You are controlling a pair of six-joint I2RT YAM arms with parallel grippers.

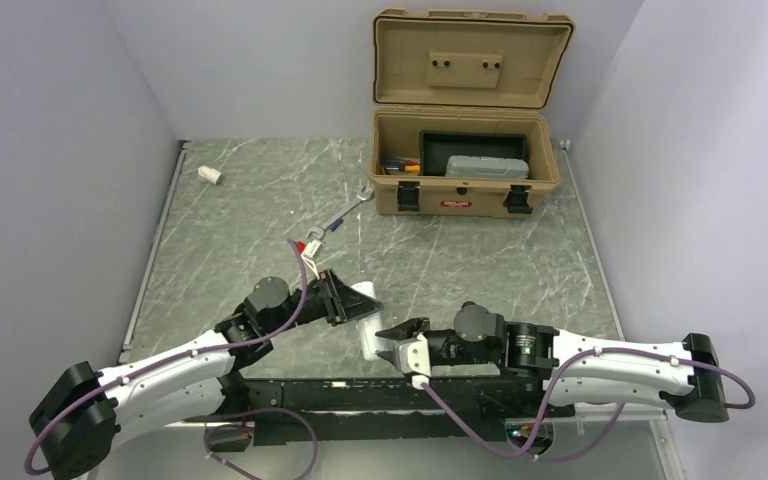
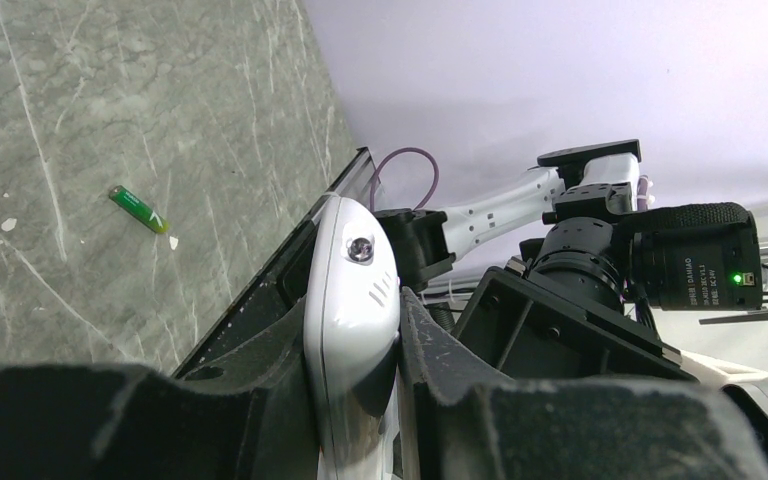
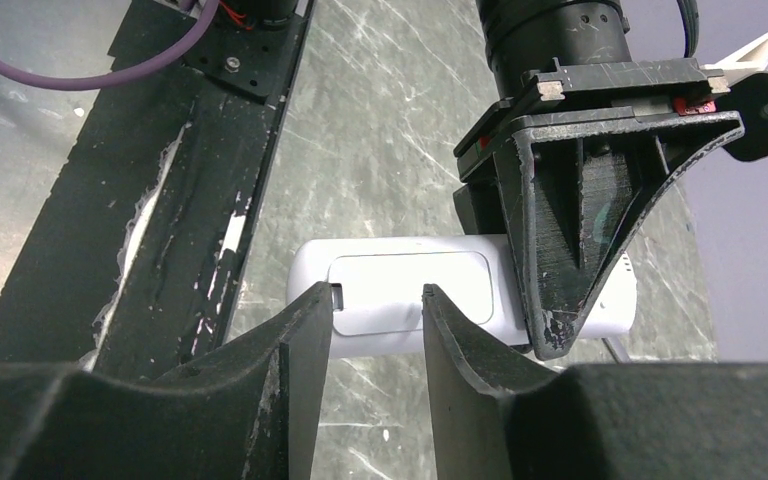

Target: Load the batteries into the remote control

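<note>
Grey marbled table [image 1: 260,200], open tan toolbox [image 1: 466,165] at the far edge. Just left of the toolbox and nearer, a silver wrench [image 1: 345,212]; well to its left, a stubby white cylinder [image 1: 209,175]. Flat on the bare surface, one green battery [image 2: 140,210], position relative to the toolbox unclear.

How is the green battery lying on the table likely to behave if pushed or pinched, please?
The green battery is a slim, smooth cylinder lying on its side on the flat table, so a sideways push would probably roll it. It looks rigid and small, so likely light. Lying so low, it may slip from a pinch.
</note>
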